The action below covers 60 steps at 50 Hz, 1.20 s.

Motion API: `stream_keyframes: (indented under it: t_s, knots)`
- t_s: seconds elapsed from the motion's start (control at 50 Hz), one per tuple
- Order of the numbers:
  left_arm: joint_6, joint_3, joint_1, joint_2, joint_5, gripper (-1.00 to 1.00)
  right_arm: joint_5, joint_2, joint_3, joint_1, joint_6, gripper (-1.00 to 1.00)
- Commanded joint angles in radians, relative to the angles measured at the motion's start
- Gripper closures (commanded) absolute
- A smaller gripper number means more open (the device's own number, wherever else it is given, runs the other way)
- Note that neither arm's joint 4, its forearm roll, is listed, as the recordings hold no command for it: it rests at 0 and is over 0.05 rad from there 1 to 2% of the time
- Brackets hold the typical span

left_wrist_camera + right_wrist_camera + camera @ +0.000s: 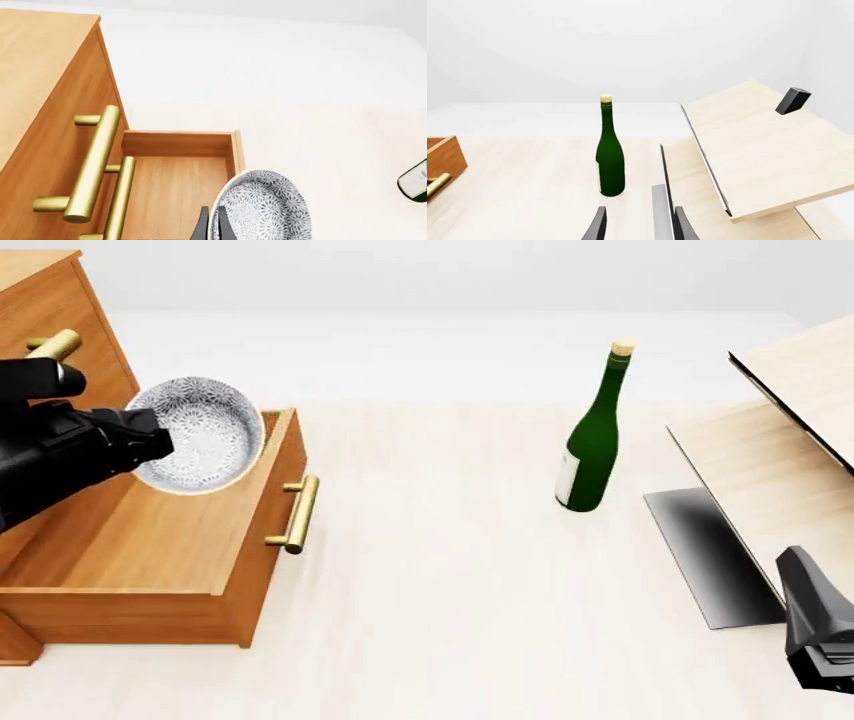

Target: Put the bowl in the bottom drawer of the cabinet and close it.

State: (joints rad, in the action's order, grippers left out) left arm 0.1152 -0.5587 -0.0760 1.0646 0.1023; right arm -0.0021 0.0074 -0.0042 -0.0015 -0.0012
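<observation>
The cabinet (pixel 47 300) stands at the far left of the surface (pixel 454 570), with the bottom drawer (pixel 160 550) pulled fully out and not yet holding anything. The left tool (pixel 140 440) grips the bowl (pixel 200 435) by its rim, tilted on edge, above the drawer's outer portion toward its handle. Remaining steps: lower and release the bowl, then push the drawer shut. The bowl is white, round, with a fine blue-grey speckle. Well right of the cabinet stands a green bottle (pixel 591 440). The right tool (pixel 639 225), farthest from the cabinet, is parted, holding nothing.
</observation>
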Motion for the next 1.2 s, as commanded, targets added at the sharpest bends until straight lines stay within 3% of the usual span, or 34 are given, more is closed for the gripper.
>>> stream_keyframes:
  t_s: [0.02, 0.46, 1.2]
  knots:
    - [-0.031, 0.02, 0.065, 0.026, 0.049, 1.0, 0.0, 0.0, 0.0, 0.0, 0.0, -1.0]
    - [-0.064, 0.039, 0.145, 0.149, 0.142, 1.0, 0.0, 0.0, 0.0, 0.0, 0.0, -1.0]
    - [-0.089, 0.075, 0.179, 0.289, 0.228, 1.0, 0.0, 0.0, 0.0, 0.0, 0.0, -1.0]
